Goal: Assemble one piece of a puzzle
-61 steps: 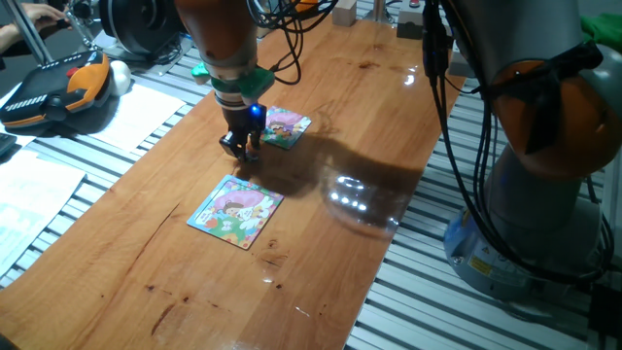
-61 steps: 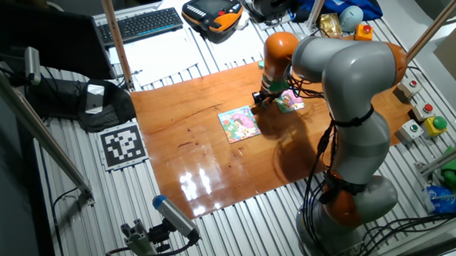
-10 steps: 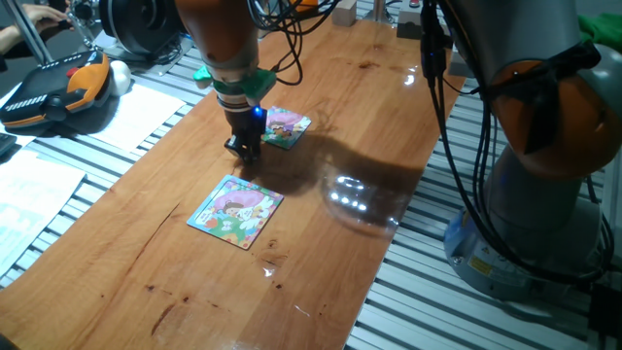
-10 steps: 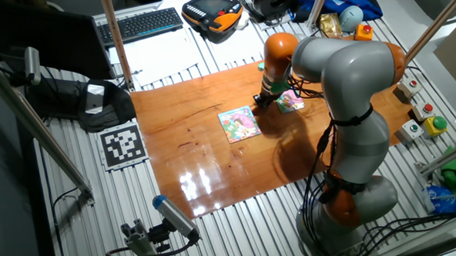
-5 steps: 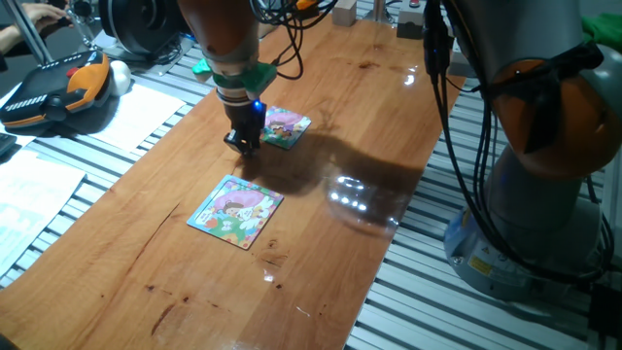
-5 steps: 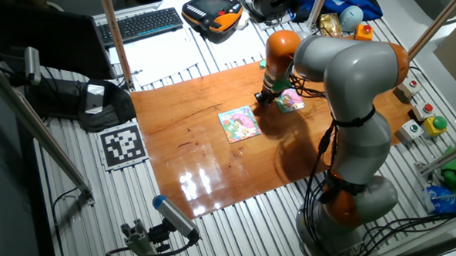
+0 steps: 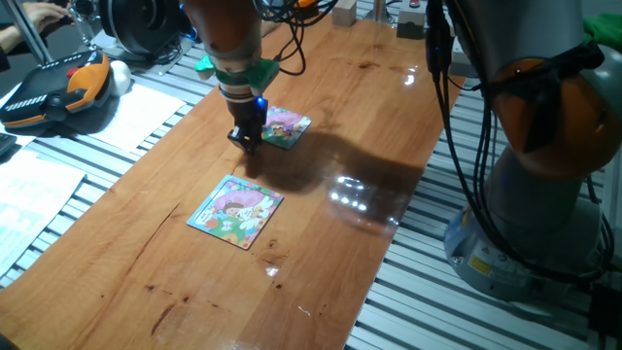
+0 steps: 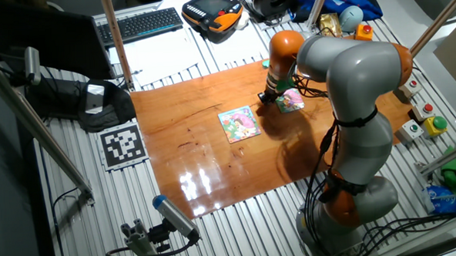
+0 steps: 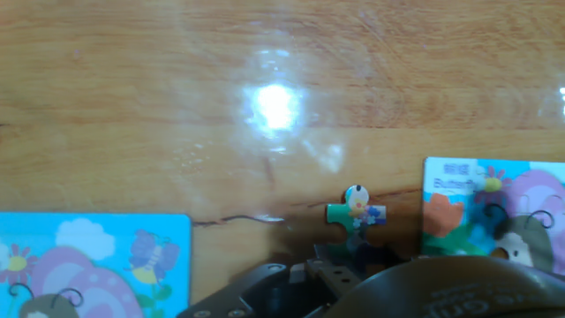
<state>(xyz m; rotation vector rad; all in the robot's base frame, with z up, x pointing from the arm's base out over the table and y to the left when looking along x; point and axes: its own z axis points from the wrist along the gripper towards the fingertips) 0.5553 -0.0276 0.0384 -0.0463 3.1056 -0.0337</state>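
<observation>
Piece pinched at the fingertips, just short of the small puzzle — alignment is my worry.

In the hand view I see the piece point(image 9: 355, 211), green and pale with a knob on top, sitting at the tips of my gripper point(image 9: 353, 252), which looks closed on its lower edge. It hangs low over the wooden table point(image 9: 132, 106), just left of the puzzle point(image 9: 494, 212); the larger blue-bordered puzzle point(image 9: 88, 265) lies off to the other side. From the fixed view the gripper point(image 7: 248, 139) sits beside the puzzle's point(image 7: 285, 126) near corner. My grip covers so little of the piece that it could twist or slip on contact. I can't make out the empty slot, so a misjudged press may shove the whole puzzle across the table instead of seating it.
</observation>
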